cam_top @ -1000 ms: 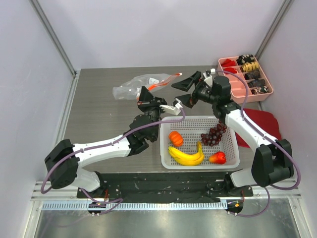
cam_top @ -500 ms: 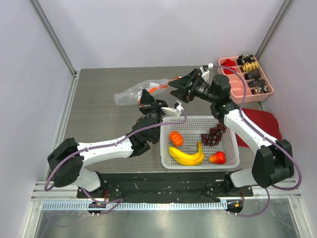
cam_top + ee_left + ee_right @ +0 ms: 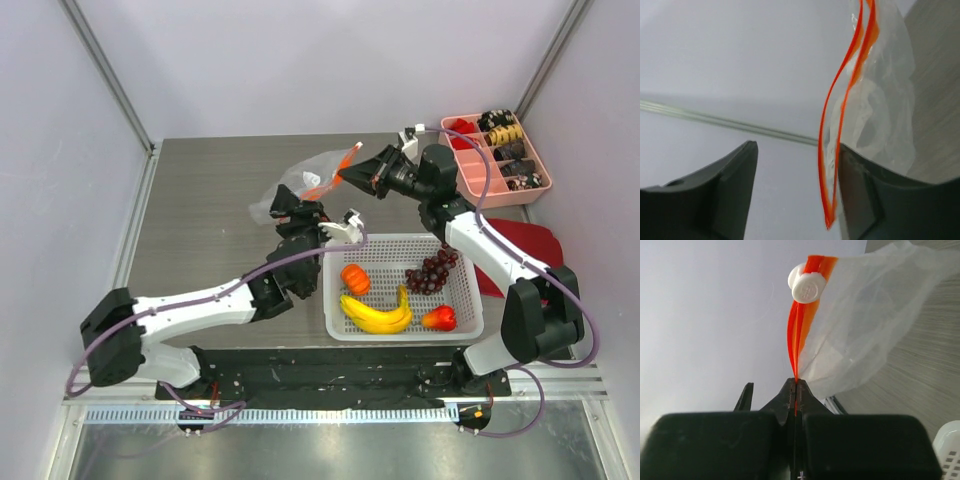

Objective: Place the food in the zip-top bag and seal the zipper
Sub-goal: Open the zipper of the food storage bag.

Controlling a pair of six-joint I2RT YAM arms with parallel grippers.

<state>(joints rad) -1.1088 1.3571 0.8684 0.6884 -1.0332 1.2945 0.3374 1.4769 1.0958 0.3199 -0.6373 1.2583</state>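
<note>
**A:** Top view, quick. Where's the bag?

**B:** The zip-top bag (image 3: 290, 185) is at about 11 o'clock from the basket (image 3: 400, 243), with its mouth end held up off the desk (image 3: 200, 220). I can't tell whether its tail touches the desk. The right end effector (image 3: 350, 173) comes in from 3 o'clock, pinched on the zipper (image 3: 345, 160). The left end effector (image 3: 298, 205) sits at the bag's 6 o'clock. No food is bagged yet: the banana bunch (image 3: 377, 315), pumpkin (image 3: 355, 278), grape cluster (image 3: 430, 270) and red-orange fruit (image 3: 440, 318) all lie in the basket.

**A:** Left wrist?

**B:** The left end effector (image 3: 797, 150) has its jaws wide apart and grips nothing. The zipper (image 3: 840, 100) hangs between them, just beside the finger (image 3: 875, 200) at 3 o'clock. Its two orange lips are slightly parted, and the bag's film (image 3: 885, 115) bulges off toward 2 o'clock.

**A:** Right wrist?

**B:** The right end effector (image 3: 796, 390) is fully closed partway along the zipper (image 3: 800, 325). The white slider (image 3: 808, 286) sits at 12 o'clock from the pinch, and the bag (image 3: 865, 330) billows out to 2 o'clock.

**A:** How will it handle?

**B:** My read is thin crinkly film, nearly weightless, floppy and slick. It'll collapse and slip if it's grabbed by the body. The orange strip is the only stiffish part, so that's where to hold it. I'd have the left side take the free lip opposite the pinch to keep the mouth open. The toys look light and rigid, so they should be easy to pinch.
</note>
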